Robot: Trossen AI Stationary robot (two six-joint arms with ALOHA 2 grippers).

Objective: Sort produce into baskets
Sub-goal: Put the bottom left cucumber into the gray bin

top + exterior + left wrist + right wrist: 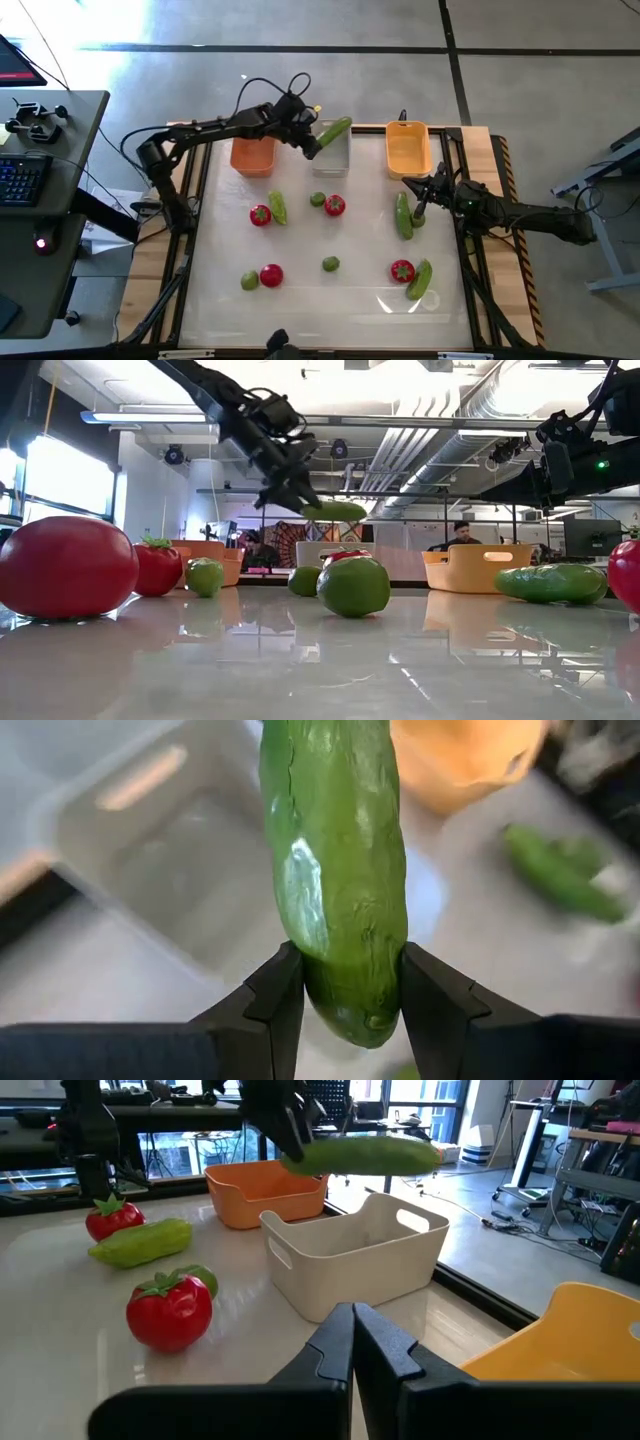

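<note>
My left gripper (312,142) is shut on a long dark-green cucumber (335,129) in the air over the pale grey bin (331,160). The cucumber also shows in the low view (335,510) and the right wrist view (368,1154). The orange-red bin (252,156) stands to the grey bin's left and the yellow-orange bin (407,148) to its right. My right gripper (352,1332) is shut and holds nothing. It hovers at the table's right (420,205), beside another cucumber (403,216) that lies on the table. My left gripper pinches the cucumber between its two fingers (284,992), on the two sides near its near end (350,982). The rest of the cucumber sticks out forward past the fingertips. It is lifted clear and lies about level over the grey bin.
Loose on the table are tomatoes (260,214) (334,205) (271,274) (402,270), cucumbers (277,207) (419,279) and limes (317,199) (330,264) (249,281). A desk with a keyboard (20,180) stands to the left of the table.
</note>
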